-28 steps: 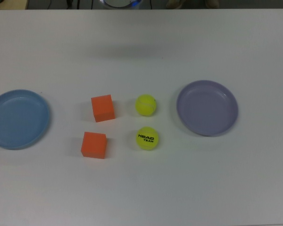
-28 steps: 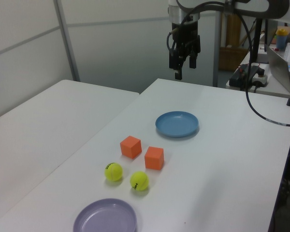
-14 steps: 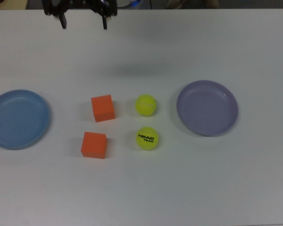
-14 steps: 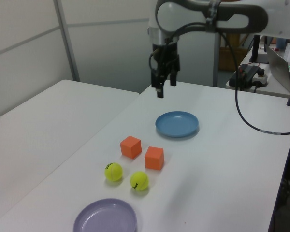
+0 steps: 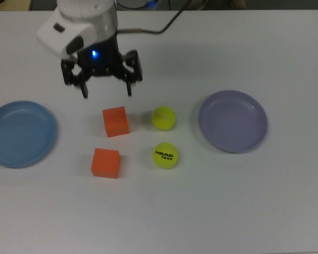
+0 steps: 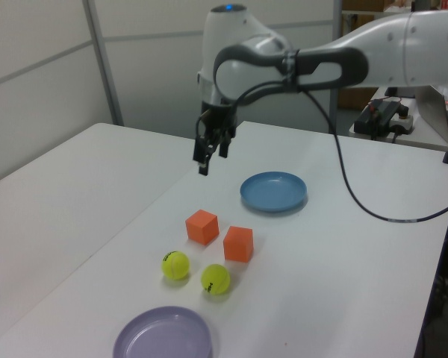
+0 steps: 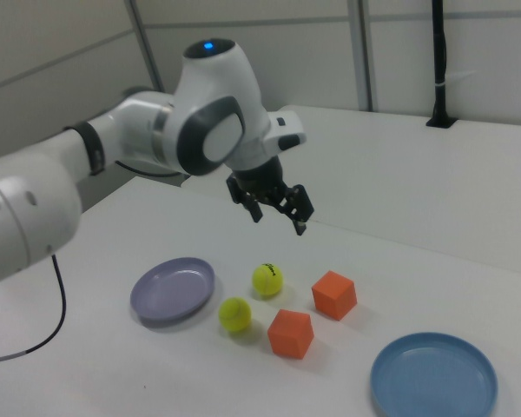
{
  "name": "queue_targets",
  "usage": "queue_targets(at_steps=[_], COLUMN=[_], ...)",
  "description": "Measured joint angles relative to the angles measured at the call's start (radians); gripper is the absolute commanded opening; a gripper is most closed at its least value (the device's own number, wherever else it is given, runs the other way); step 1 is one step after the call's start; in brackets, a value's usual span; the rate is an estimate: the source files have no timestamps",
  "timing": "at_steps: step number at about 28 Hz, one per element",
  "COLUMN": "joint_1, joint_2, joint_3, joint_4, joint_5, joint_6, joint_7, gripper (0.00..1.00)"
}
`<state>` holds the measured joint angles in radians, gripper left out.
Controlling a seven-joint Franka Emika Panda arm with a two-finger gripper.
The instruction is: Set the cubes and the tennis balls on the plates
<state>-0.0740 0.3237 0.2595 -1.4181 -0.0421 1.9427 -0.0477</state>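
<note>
A white counter (image 5: 212,211) carries everything. Above it reaches the white arm (image 6: 373,45), whose end effector (image 5: 107,94) hangs in the air with its two dark fingers spread wide and nothing between them.

Take the upper orange cube (image 5: 115,121) as the landmark. In the top view the end effector sits just above that cube, its fingers straddling about the cube's width; the left view shows it well clear of the counter, not touching anything.

The light blue plate (image 5: 21,133) lies well apart from the cube toward the top view's left, empty. The lavender plate (image 5: 232,121) lies well apart toward the top view's right, also empty.

The second orange cube (image 5: 105,162) rests near the landmark cube, below it in the top view and slightly to the left. The plain tennis ball (image 5: 164,118) sits near the cube on the top view's right, level with it. The tennis ball printed "HEAD TEAM" (image 5: 165,155) lies lower right of the cube in the top view, just below the plain ball.
</note>
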Motion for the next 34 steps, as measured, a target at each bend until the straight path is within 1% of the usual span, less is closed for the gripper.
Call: queue_targets(at_steps=[5, 8, 12, 19, 21, 22, 25, 28, 32, 34], joint_1=[0.000, 0.000, 0.000, 0.006, 0.010, 0.014, 0.024, 0.038, 0.047, 0.048], joint_2=[0.040, 0.063, 0.111, 0.213, 0.236, 0.252, 0.278, 0.306, 0.332, 0.339], joint_3=[-0.001, -0.001, -0.001, -0.001, -0.001, -0.001, -0.001, -0.001, -0.002, -0.003], joint_4=[0.000, 0.000, -0.010, -0.027, -0.027, -0.027, -0.028, -0.028, -0.027, -0.027], joint_5=[-0.003, -0.023, -0.076, -0.134, -0.157, -0.176, -0.212, -0.250, -0.308, -0.329], joint_6=[0.094, 0.126, 0.173, 0.248, 0.251, 0.252, 0.265, 0.312, 0.354, 0.358], joint_7=[0.000, 0.000, 0.000, 0.004, 0.019, 0.032, 0.056, 0.085, 0.116, 0.118], gripper=[1.00, 1.00, 1.00, 1.00, 1.00, 1.00, 1.00, 1.00, 1.00, 1.00])
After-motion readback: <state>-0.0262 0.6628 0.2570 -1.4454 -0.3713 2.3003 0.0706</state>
